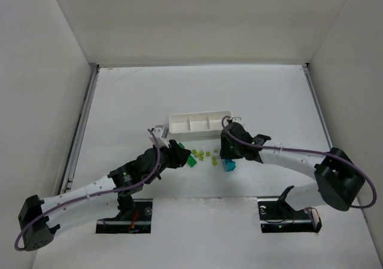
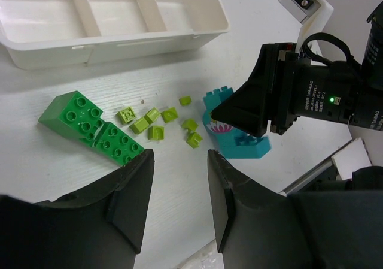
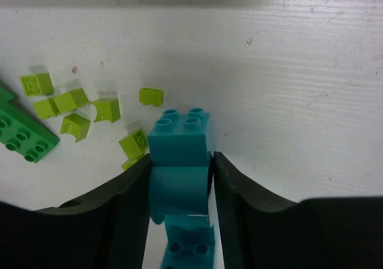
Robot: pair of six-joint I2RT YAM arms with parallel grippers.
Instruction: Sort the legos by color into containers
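**Two fingers flank the cyan stack**

The right gripper is narrowed onto the stack's flat sides. The stack's long axis runs back along the gap toward the wrist, and the stack appears to rest on the table. The tray, bare of bricks, lies just beyond this gripper and a little to its left. The left gripper hovers part open, holding nothing. The green brick lies ahead on its left, with the yellow-green pieces between the two arms.

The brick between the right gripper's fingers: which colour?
The brick is cyan-blue, clearest in the right wrist view.
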